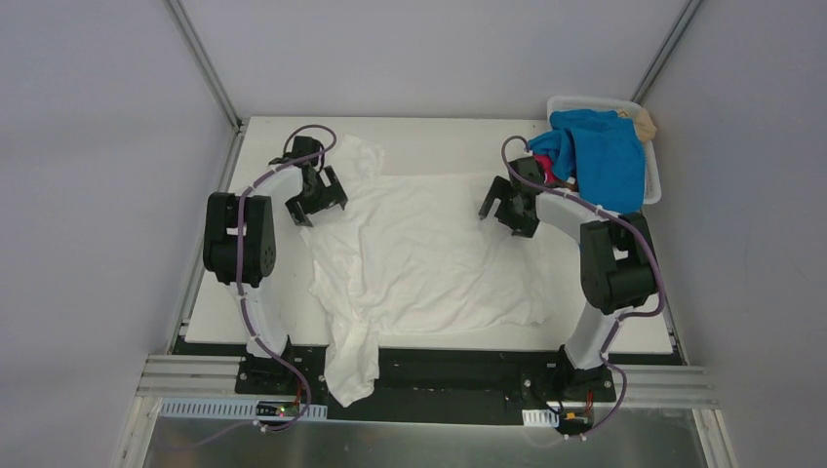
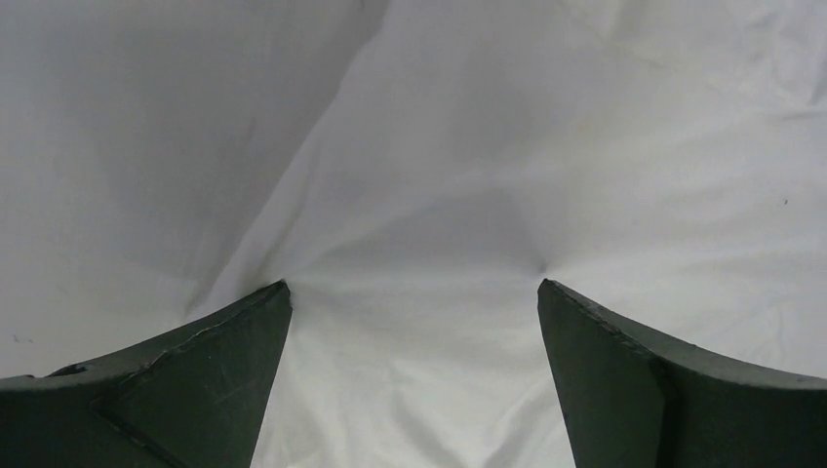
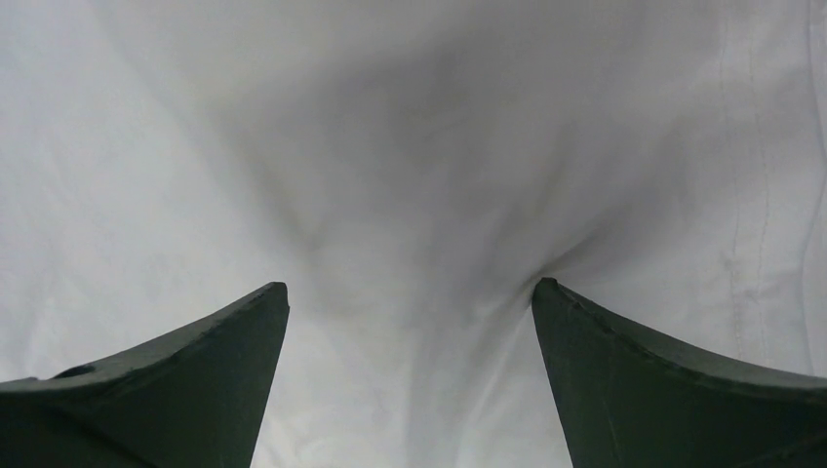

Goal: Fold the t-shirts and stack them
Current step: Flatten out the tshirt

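Note:
A white t-shirt (image 1: 429, 258) lies spread over the middle of the table, plain side up, one part hanging over the near edge. My left gripper (image 1: 317, 200) stands open at the shirt's left edge, its fingertips (image 2: 278, 292) pressing down on the white cloth (image 2: 468, 175). On the shirt's far right part my right gripper (image 1: 507, 207) is open too, tips dimpling the cloth (image 3: 410, 156). A bright blue t-shirt (image 1: 600, 151) drapes over the basket at the back right, with a bit of magenta-pink t-shirt (image 1: 548, 174) and tan t-shirt (image 1: 644, 122) showing beside it.
The white slotted basket (image 1: 651, 166) sits at the table's back right corner, close behind my right arm. Grey walls enclose the table on three sides. The shirt's hanging part (image 1: 351, 366) covers the dark rail between the arm bases.

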`<action>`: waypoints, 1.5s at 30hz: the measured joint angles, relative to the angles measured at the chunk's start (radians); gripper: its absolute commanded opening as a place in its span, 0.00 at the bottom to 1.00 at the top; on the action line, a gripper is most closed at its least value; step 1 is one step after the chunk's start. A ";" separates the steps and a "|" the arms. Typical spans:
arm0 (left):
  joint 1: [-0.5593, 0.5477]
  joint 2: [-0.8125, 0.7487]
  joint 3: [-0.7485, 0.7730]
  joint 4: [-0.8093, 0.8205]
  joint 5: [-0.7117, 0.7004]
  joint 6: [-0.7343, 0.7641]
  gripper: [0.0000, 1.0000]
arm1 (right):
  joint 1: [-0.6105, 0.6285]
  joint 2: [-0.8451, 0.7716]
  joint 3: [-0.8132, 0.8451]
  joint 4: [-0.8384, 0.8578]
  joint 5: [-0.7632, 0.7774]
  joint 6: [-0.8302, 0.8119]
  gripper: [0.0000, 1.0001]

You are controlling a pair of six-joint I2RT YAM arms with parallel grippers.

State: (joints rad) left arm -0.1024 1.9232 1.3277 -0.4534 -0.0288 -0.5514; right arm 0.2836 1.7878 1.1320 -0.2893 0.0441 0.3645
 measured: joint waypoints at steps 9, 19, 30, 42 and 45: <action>0.085 0.219 0.329 -0.120 -0.010 0.006 1.00 | 0.021 0.063 0.079 0.001 0.022 0.002 0.99; 0.127 0.466 0.742 -0.207 -0.014 0.035 1.00 | 0.021 0.246 0.320 0.003 0.051 -0.025 0.99; 0.170 0.564 0.917 -0.225 0.068 0.027 1.00 | 0.009 0.342 0.462 0.002 0.071 -0.044 0.99; 0.141 0.121 0.494 -0.227 0.088 0.013 1.00 | 0.018 -0.130 0.179 -0.026 0.098 -0.009 0.99; 0.061 -0.127 0.292 -0.220 0.015 -0.008 1.00 | 0.020 -0.323 0.052 -0.015 0.092 0.028 0.99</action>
State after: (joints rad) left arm -0.0418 1.7966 1.6199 -0.6735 -0.0139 -0.5598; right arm 0.3035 1.4647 1.1839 -0.3042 0.1360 0.3923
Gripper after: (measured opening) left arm 0.995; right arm 0.990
